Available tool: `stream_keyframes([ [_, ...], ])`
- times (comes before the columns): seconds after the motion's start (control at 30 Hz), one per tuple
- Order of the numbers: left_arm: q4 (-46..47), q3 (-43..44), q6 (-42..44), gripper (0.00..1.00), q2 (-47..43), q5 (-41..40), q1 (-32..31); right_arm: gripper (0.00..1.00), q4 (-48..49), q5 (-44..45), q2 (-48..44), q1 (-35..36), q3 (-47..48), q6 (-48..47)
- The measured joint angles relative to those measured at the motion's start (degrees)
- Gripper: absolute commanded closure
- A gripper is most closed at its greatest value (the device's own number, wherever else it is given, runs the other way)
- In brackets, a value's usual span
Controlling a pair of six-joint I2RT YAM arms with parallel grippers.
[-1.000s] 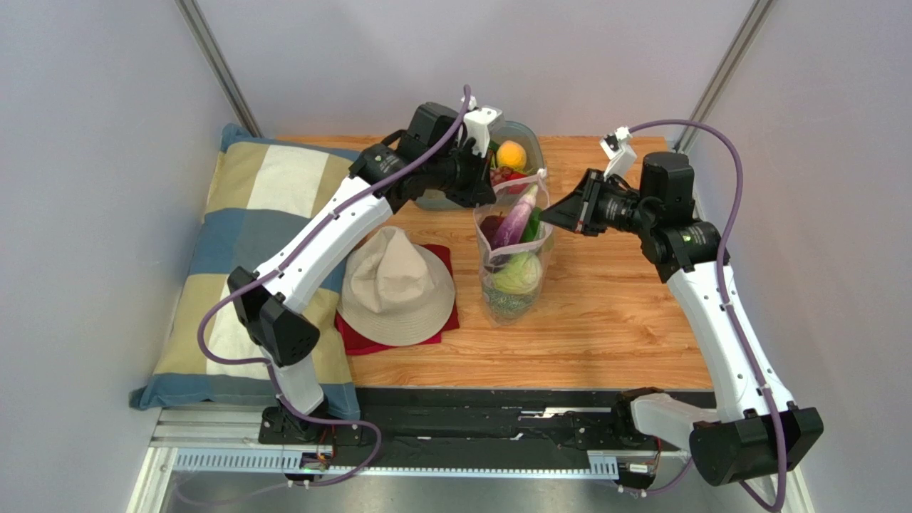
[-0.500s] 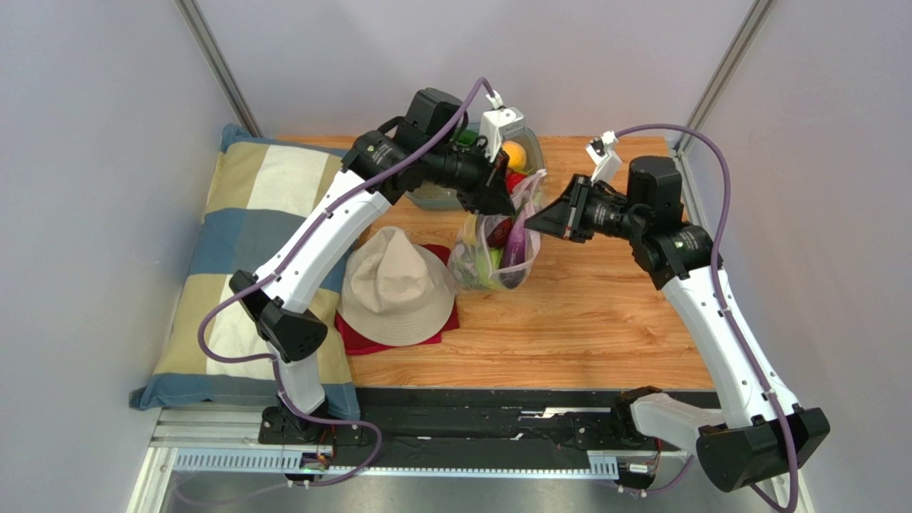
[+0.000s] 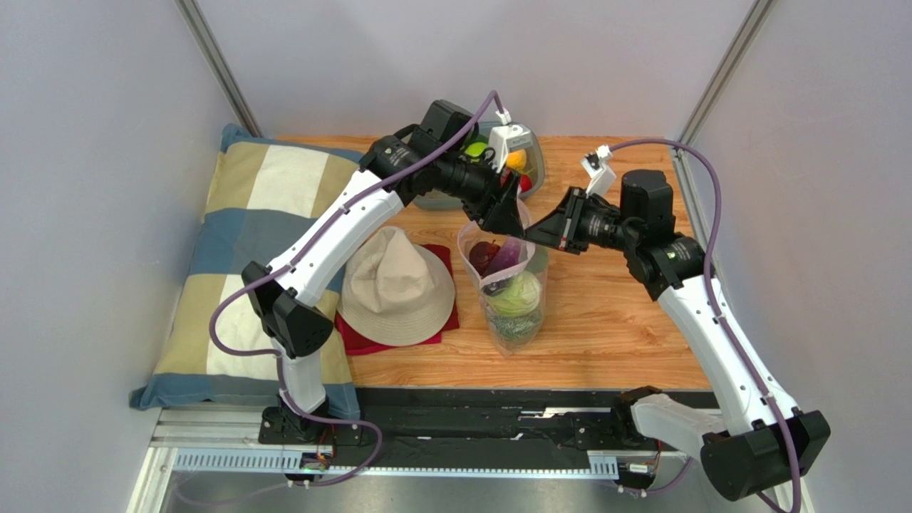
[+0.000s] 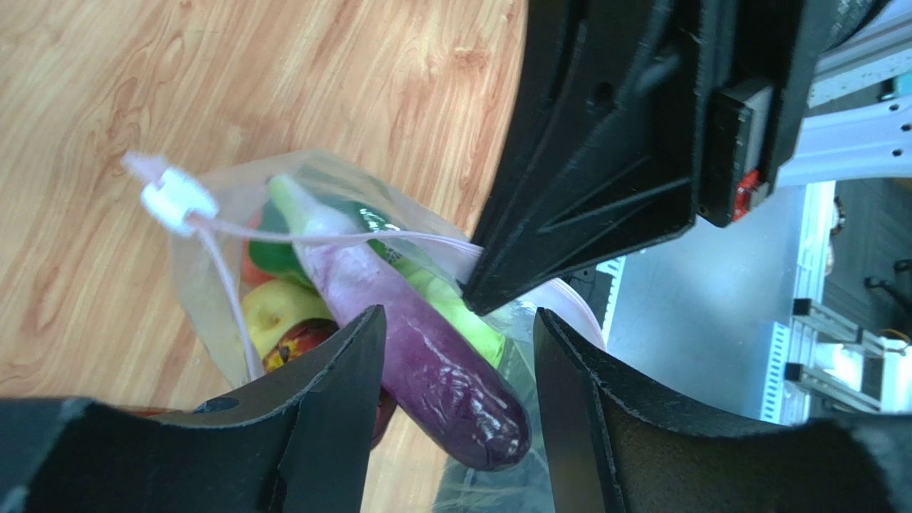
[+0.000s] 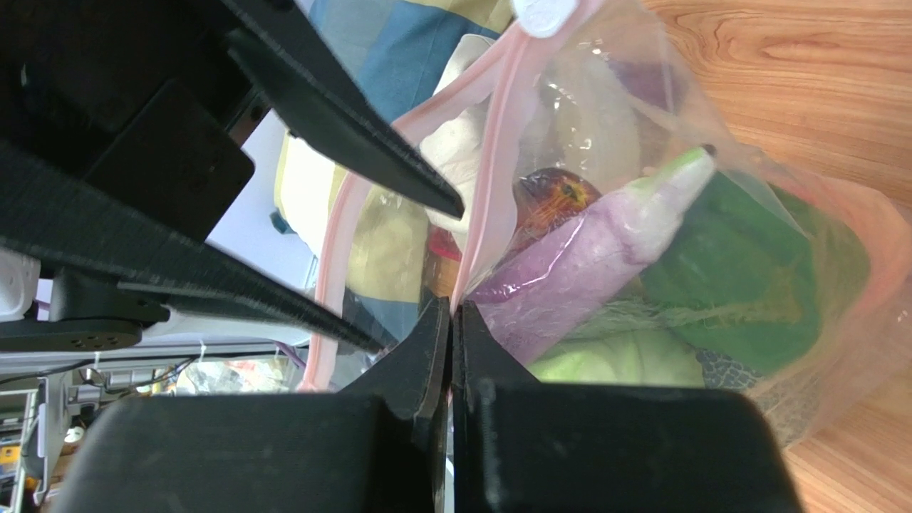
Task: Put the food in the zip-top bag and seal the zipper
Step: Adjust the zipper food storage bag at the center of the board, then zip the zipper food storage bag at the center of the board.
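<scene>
The clear zip-top bag (image 3: 510, 286) hangs upright over the table, holding a purple eggplant (image 4: 428, 353), a cabbage (image 3: 518, 294), a green pepper (image 5: 739, 278), a peach (image 5: 557, 192) and a yellow fruit (image 4: 273, 310). My right gripper (image 5: 454, 312) is shut on the pink zipper (image 5: 487, 139) at the bag's mouth and holds the bag up. The white slider (image 4: 177, 200) sits at the far end of the strip. Just above the mouth my left gripper (image 4: 458, 321) is open; the eggplant shows below its fingers, untouched. The mouth gapes open.
A grey bowl (image 3: 535, 160) with an orange fruit (image 3: 516, 160) stands at the back behind the left arm. A beige hat (image 3: 396, 283) lies on a red cloth (image 3: 359, 340) left of the bag, beside a checked pillow (image 3: 252, 214). Bare wood (image 3: 621, 310) lies to the right.
My left gripper has opened and let go of the bag's rim, shifting right. The bag swung left, then settled upright again. The right gripper stayed shut on the zipper.
</scene>
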Motion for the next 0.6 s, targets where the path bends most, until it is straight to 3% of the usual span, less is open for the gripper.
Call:
stream_keyframes([
  [0.2, 3.6, -1.8, -4.1, 0.41, 0.2, 0.7, 2.6, 1.00, -0.1, 0.6, -2.6, 0.0, -1.0, -2.6],
  [0.3, 7.5, -4.9, -6.3, 0.19, -1.6, -1.1, 6.0, 1.00, -0.5, 1.1, -4.4, 0.0, -1.6, -4.1],
  [0.4, 9.0, -4.9, -5.6, 0.11, -3.0, -5.3, 8.2, 1.00, -0.4, 1.3, -6.0, 0.0, -2.6, -5.5],
  [0.43, 9.0, -4.4, -4.7, 0.01, -3.3, -6.8, 8.3, 1.00, -0.3, 1.4, -6.4, 0.0, -3.0, -5.9],
  [0.6, 7.8, 1.9, -2.8, 0.02, -1.6, -9.3, 5.5, 1.00, 0.1, 1.4, -6.6, 0.0, -3.6, -7.2],
])
